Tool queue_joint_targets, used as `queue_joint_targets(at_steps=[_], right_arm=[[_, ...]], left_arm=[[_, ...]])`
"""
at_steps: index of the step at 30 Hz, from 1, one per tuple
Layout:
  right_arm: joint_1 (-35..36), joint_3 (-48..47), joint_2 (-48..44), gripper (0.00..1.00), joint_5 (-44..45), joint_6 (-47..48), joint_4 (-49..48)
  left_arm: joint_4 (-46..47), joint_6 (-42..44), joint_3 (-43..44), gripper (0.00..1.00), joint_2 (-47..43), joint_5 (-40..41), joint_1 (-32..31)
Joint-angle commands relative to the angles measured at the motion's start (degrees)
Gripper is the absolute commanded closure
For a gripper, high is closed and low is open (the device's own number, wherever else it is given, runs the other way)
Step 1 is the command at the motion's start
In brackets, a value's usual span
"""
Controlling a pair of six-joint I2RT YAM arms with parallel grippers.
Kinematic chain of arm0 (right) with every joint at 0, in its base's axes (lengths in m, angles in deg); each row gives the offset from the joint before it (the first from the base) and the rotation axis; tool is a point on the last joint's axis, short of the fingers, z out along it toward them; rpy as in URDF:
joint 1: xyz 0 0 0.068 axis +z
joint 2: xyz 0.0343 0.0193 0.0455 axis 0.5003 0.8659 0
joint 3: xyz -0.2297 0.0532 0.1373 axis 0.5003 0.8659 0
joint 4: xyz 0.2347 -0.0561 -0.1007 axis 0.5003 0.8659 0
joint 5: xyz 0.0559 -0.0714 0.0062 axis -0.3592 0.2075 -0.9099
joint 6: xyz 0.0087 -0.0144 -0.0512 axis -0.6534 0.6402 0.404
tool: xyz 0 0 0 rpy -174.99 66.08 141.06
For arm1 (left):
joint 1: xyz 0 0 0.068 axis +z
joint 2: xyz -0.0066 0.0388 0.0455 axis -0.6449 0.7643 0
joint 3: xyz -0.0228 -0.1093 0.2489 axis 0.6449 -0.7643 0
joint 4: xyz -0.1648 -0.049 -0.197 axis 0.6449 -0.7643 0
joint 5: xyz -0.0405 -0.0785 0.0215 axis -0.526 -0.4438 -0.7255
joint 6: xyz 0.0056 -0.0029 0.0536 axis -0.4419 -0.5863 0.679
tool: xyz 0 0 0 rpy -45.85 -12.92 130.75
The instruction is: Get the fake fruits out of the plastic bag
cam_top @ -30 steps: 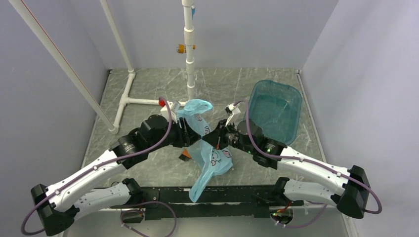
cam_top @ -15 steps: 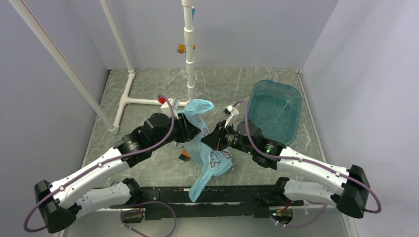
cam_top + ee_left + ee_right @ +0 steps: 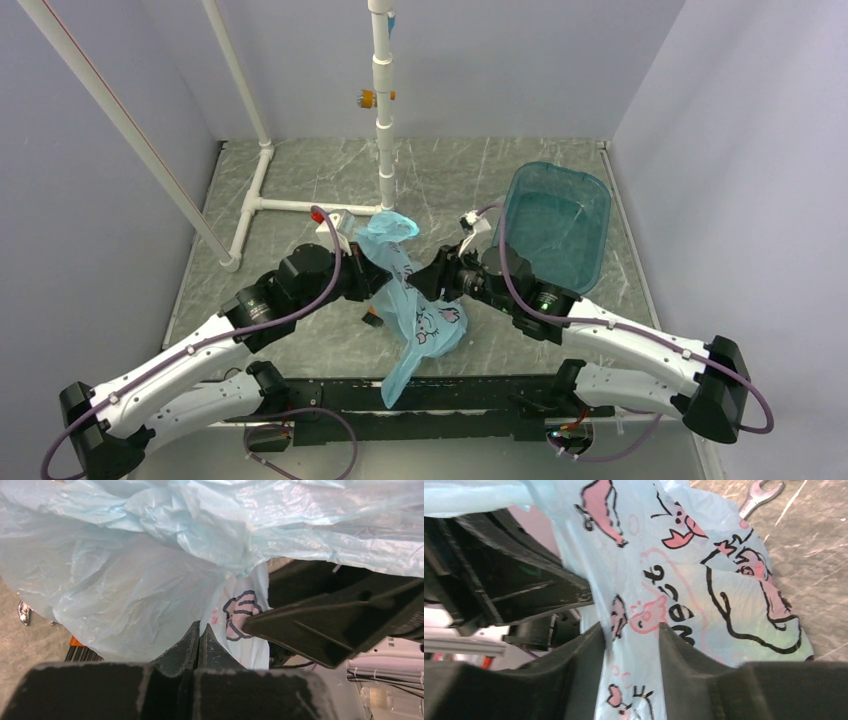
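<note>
The light blue plastic bag (image 3: 418, 305) with pink and black print hangs between my two grippers at mid table, its tail trailing toward the near edge. My left gripper (image 3: 378, 280) is shut, and in the left wrist view its tips (image 3: 199, 626) meet at the bag's film (image 3: 125, 580). My right gripper (image 3: 424, 284) is open, and in the right wrist view (image 3: 629, 630) a flat fold of the bag (image 3: 684, 575) lies between its fingers. No fake fruit shows; the bag bulges low down (image 3: 438, 328).
The rigid teal tub (image 3: 556, 226) stands at the back right. A white pipe frame (image 3: 300, 205) and post (image 3: 384, 120) stand at the back left. A small orange object (image 3: 372, 315) lies under the bag's left edge. A silver wrench (image 3: 758, 497) lies on the table.
My left arm has drawn back toward the left and the bag's top has moved with it. My right gripper has stayed almost in place. The bag hangs a little lower.
</note>
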Motion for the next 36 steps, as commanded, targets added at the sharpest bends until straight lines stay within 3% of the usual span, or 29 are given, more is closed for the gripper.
queue_joint_targets(at_steps=[1, 3, 6, 11, 13, 16, 19, 20, 25, 29, 33, 36], right_arm=[[1.1, -2.2, 4.8, 0.46, -0.9, 2.1, -1.4], [2.5, -3.1, 6.9, 0.35, -1.0, 3.2, -2.1], [4.2, -4.8, 9.2, 0.35, 1.1, 3.4, -1.1], [4.7, -6.8, 9.2, 0.66, 11.4, 2.2, 5.9], [4.6, -5.6, 6.1, 0.66, 13.8, 2.5, 6.4], [4.2, -3.2, 0.7, 0.45, 15.4, 3.4, 5.8], [3.3, -1.0, -2.1, 0.39, 14.6, 2.9, 4.1], [3.2, -0.6, -2.1, 0.38, 13.6, 3.0, 3.0], [4.0, -3.5, 4.9, 0.13, 5.2, 4.9, -1.3], [7.5, -7.0, 9.5, 0.08, 7.7, 5.9, -0.1], [9.1, -9.4, 12.1, 0.10, 12.8, 4.6, 4.1], [9.6, -7.5, 9.4, 0.02, 13.3, 4.8, 2.4]], left_arm=[[0.7, 0.6, -0.7, 1.00, -1.5, -3.2, 0.2], [0.6, 0.9, -0.7, 1.00, -1.6, -3.4, 0.2], [0.5, 1.1, -0.4, 1.00, -1.4, -3.9, 0.2], [-1.7, 0.8, 0.3, 1.00, -2.1, -4.3, 0.2], [-5.1, 1.1, 0.8, 1.00, -3.0, -3.3, 0.1], [-11.1, 1.5, 1.0, 1.00, -5.7, -0.8, 0.2], [-13.6, 1.2, -0.3, 1.00, -8.9, 0.2, 0.2], [-13.4, 0.9, -1.0, 1.00, -9.9, 0.0, 0.2], [-10.7, -0.6, -3.1, 1.00, -12.1, -2.8, 0.2], [-11.6, -0.2, -1.8, 1.00, -10.7, -3.1, 0.2], [-11.7, -0.1, -1.6, 1.00, -10.7, -3.7, 0.1], [-12.6, 0.2, -1.9, 1.00, -11.3, -3.0, 0.2]])
